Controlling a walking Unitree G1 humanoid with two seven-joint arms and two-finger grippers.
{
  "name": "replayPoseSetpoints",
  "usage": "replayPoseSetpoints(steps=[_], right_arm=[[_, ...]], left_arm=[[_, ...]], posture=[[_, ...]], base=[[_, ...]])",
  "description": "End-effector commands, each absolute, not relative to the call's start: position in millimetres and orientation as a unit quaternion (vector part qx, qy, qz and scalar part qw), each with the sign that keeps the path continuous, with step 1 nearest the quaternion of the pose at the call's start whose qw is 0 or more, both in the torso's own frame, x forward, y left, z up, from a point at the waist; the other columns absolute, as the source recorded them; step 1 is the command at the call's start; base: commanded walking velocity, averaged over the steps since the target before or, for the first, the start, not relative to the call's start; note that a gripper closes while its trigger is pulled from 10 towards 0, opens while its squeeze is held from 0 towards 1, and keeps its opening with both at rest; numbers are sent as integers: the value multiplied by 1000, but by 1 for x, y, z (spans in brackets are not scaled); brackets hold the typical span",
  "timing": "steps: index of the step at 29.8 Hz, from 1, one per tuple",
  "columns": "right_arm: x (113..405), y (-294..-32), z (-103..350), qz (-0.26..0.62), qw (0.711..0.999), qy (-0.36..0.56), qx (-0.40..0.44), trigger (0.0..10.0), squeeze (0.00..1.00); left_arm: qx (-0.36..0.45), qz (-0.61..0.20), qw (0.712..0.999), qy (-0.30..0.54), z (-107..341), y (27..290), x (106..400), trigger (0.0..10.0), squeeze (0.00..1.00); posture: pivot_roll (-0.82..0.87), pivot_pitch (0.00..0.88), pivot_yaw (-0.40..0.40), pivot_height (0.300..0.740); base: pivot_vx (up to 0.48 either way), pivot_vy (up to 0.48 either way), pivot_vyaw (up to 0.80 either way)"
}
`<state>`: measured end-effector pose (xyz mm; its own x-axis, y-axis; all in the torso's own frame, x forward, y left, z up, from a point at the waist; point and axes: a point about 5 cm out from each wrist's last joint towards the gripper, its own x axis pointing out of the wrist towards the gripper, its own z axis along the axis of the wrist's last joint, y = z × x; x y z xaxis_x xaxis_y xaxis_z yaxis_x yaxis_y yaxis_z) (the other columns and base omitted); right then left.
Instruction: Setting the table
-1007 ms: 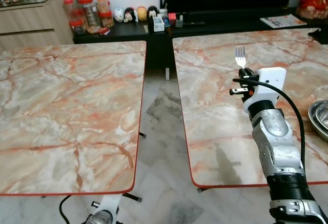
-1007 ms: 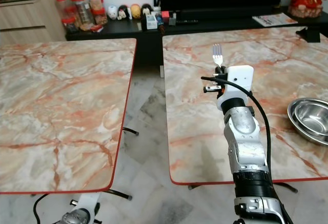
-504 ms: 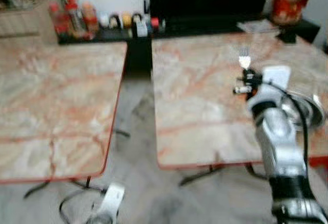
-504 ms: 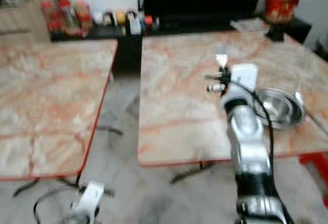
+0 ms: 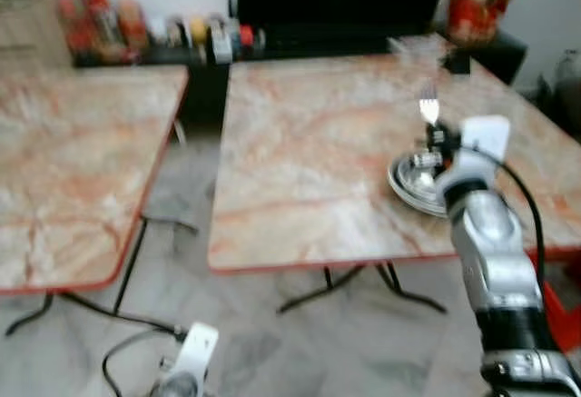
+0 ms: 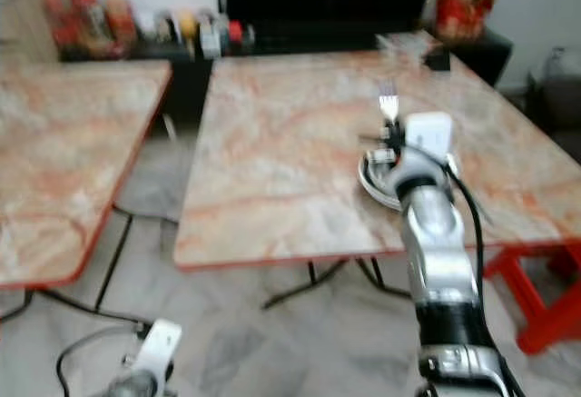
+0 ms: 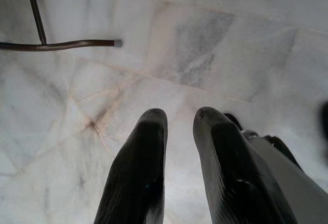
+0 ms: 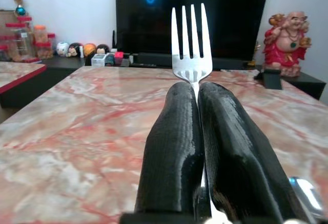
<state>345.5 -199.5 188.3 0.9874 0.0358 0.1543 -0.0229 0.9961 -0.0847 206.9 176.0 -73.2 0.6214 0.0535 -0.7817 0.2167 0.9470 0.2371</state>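
- Right hand (image 8: 197, 131) clamped tight on a fork (image 8: 191, 42), handle pinched between the two black fingers (image 8: 171, 147), tines forward and clear of the grip
- Held level like that probably for carrying, with the tines away from the bench (image 5: 309, 152) and the handle firm against slipping
- Fork raised above the marble bench, near its right side, just over a stack of steel bowls (image 5: 413, 182) close to the front edge
- Bowls likely mark the place being laid, so fork probably bound for the bare marble just beside them, handle toward the edge
- Needs lowering before release; risk of clinking against the bowl rim or dropping too near the red edge
- Left hand (image 7: 179, 131) hanging idle low over the tiled floor (image 7: 205, 55), fingers a narrow gap apart and holding nothing
- Second bench (image 5: 64, 161) off to the left, well apart across a gap
- Head views blurred, so fine placement hard to judge
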Motion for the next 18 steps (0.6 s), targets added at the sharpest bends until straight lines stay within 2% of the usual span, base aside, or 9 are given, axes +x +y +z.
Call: replayPoseSetpoints(steps=[1,5,18], right_arm=[[345,-203,195,10,995,-87,-45,10000,0],[345,-204,195,10,995,-87,-46,10000,0],[344,-207,196,5,995,-87,-46,10000,0]], left_arm=[[151,-48,887,433,-73,172,208,10000,0],[151,-48,887,433,-73,172,208,10000,0],[158,-40,883,440,-74,176,206,10000,0]], posture=[[-81,0,29,728],[-81,0,29,728],[-87,0,33,728]], base=[[0,-371,0],[0,-368,0],[321,-342,0]])
